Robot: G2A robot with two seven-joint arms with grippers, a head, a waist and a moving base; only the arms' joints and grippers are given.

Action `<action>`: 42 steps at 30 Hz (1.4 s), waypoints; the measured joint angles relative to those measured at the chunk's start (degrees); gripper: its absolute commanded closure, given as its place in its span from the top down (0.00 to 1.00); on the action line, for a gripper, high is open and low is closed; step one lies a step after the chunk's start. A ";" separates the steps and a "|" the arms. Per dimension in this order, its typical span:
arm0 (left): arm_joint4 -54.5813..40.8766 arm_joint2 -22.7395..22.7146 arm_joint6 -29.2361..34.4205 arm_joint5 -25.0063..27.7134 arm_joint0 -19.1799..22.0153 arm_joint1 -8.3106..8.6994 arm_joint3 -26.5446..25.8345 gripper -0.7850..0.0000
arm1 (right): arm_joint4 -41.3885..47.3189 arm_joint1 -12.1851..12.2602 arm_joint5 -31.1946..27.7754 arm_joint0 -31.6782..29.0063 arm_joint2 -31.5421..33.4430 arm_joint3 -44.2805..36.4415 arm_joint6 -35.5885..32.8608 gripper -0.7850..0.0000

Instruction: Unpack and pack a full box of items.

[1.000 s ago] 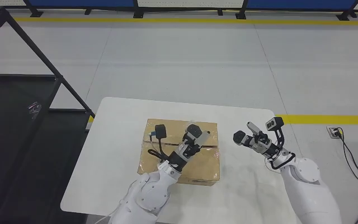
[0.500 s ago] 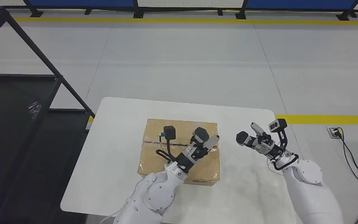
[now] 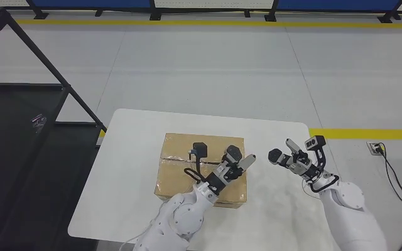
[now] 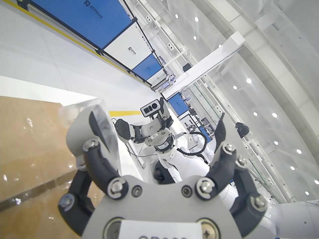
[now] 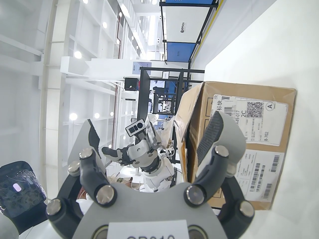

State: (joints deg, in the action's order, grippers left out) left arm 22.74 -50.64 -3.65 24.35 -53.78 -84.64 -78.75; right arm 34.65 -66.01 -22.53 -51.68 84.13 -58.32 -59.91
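Note:
A closed brown cardboard box (image 3: 173, 179), with clear tape on its top, sits in the middle of the white table (image 3: 125, 188). My left gripper (image 3: 242, 155) hovers open over the box's right edge, with nothing between its fingers. In the left wrist view the open left gripper (image 4: 162, 125) has the box top (image 4: 30, 138) beside one finger. My right gripper (image 3: 282, 150) hangs open and empty above the bare table, right of the box. From the right wrist view, the open right gripper (image 5: 154, 135) faces the box's labelled side (image 5: 261, 138), whose top flap edge (image 5: 184, 115) stands slightly raised.
A black metal frame (image 3: 56, 81) stands off the table's left side. Bare table lies to the left of the box and in front of it. A yellow floor line (image 3: 352, 133) runs beyond the table's right edge.
My left gripper has moved rightward across the box top to its right edge. The right gripper has drifted slightly to the right. The box has stayed put.

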 measured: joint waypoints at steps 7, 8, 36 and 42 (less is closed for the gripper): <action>0.53 1.08 -1.30 0.00 1.32 -1.01 2.14 1.00 | 0.25 0.18 0.00 -0.26 0.14 -0.06 0.01 1.00; 0.64 1.21 -1.42 0.00 1.51 -1.14 2.44 1.00 | 0.26 0.20 0.04 -0.27 0.13 -0.09 0.05 1.00; 0.95 2.98 -2.22 -0.69 5.23 -4.64 9.00 1.00 | 1.29 0.64 0.05 -0.84 -0.01 -0.21 0.46 1.00; 1.20 3.68 -2.36 -0.84 6.02 -5.50 10.69 1.00 | 2.18 0.79 -0.67 -0.73 0.63 0.81 0.54 1.00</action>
State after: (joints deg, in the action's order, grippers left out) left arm 23.94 -46.96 -6.01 23.52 -47.76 -90.13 -68.06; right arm 36.84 -65.22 -23.19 -52.42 84.75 -57.51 -59.37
